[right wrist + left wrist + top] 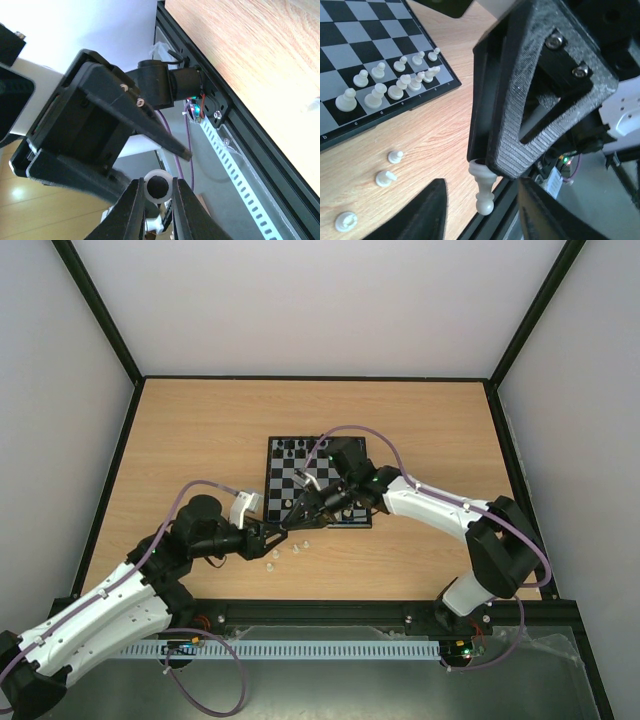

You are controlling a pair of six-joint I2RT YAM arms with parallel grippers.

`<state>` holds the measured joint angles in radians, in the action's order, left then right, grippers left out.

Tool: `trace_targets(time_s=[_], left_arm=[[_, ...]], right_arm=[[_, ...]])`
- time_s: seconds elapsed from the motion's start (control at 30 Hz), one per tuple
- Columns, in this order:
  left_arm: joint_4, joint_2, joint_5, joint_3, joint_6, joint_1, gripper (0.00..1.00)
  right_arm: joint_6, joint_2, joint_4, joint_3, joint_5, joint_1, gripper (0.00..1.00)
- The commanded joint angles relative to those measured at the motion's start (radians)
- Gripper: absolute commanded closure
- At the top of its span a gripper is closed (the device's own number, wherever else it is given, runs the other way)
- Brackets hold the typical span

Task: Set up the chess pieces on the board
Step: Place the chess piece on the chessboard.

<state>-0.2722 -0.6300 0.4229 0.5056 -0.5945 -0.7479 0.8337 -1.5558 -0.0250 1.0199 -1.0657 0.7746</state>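
A white chess piece (484, 192) hangs upside down between the two arms. My right gripper (159, 196) is shut on its round base (159, 174). My left gripper (485, 215) stands open around the piece's head, its fingers (427, 210) clear of it on both sides. Both grippers meet just off the near left corner of the board (284, 490). Several white pieces (375, 92) stand in two rows on the board (350, 30) along its near edge. Four more white pieces (385, 177) lie loose on the table beside it.
Black chessmen (290, 446) stand along the board's far edge. Loose white pieces (272, 562) lie on the wooden table under the grippers. A black frame rail (240, 120) runs along the table's near edge. Grey walls close in the table.
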Motion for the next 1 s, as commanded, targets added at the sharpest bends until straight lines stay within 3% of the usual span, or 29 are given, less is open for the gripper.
trace_targets(time_s=[0.0, 0.07, 0.23, 0.47, 0.77, 0.97], left_arm=[[-0.006, 0.024, -0.038, 0.035, -0.013, -0.001, 0.53], [-0.016, 0.039, -0.062, 0.047, -0.017, -0.002, 0.48], [-0.007, 0.091, -0.123, 0.08, -0.037, -0.002, 0.46], [0.176, 0.113, -0.185, 0.053, -0.089, -0.002, 0.44], [0.442, 0.006, -0.198, 0.047, -0.134, -0.002, 0.52], [0.513, -0.04, -0.202, 0.054, -0.131, -0.002, 0.61]], right_arm=[[0.066, 0.044, 0.083, -0.034, 0.013, 0.007, 0.93], [0.092, 0.052, 0.122, -0.046, 0.02, 0.004, 0.94], [0.171, 0.1, 0.23, -0.096, 0.038, -0.041, 0.97], [0.411, 0.227, 0.555, -0.197, 0.093, -0.142, 0.96], [0.711, 0.241, 0.94, -0.317, 0.189, -0.149, 0.96], [0.812, 0.25, 1.044, -0.348, 0.238, -0.149, 0.96]])
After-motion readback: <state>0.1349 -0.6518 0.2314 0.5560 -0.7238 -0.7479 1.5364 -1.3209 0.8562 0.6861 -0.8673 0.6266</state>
